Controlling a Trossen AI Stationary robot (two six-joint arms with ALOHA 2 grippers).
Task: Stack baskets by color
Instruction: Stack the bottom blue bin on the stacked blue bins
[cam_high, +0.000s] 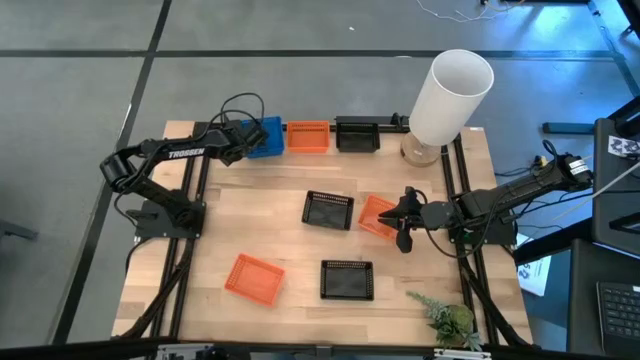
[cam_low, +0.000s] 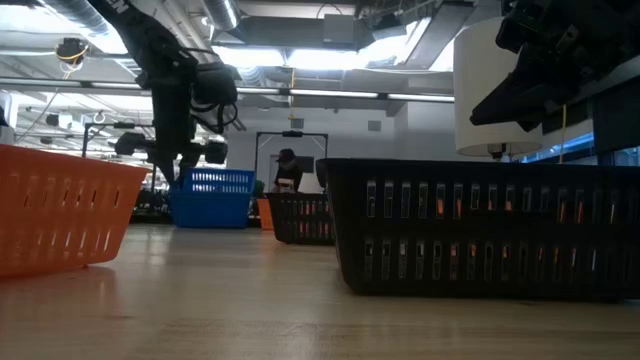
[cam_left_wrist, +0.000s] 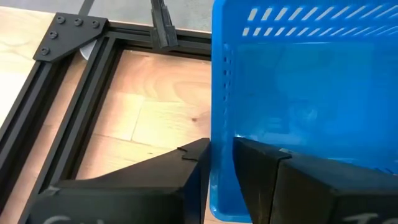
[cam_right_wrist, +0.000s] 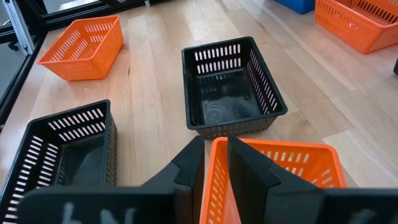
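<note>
Along the far edge stand a blue basket (cam_high: 265, 135), an orange basket (cam_high: 308, 135) and a black basket (cam_high: 356, 133) in a row. My left gripper (cam_high: 243, 140) is shut on the blue one's left wall. At mid-table, a second orange basket (cam_high: 376, 215) sits below my right gripper (cam_high: 402, 216), beside a black basket (cam_high: 328, 210). Nearer the front, a third orange basket (cam_high: 253, 277) and another black basket (cam_high: 347, 280) rest flat on their bottoms. My left gripper has the blue basket's side wall (cam_left_wrist: 219, 134) at its rim, one finger (cam_left_wrist: 264, 168) inside and one (cam_left_wrist: 186, 165) outside. The fingers slant down from the table's left. In the low view the basket (cam_low: 215, 195) stands upright on the table. My right gripper hovers empty above the orange basket. The fingers slant down from the table's right. The basket rests on the table below them.
A tall white cylinder (cam_high: 448, 95) stands at the far right corner. A small green plant (cam_high: 450, 320) lies at the near right corner. Dark frame rails (cam_high: 190, 230) run along both sides. Bare wood shows between the far row and the middle baskets.
</note>
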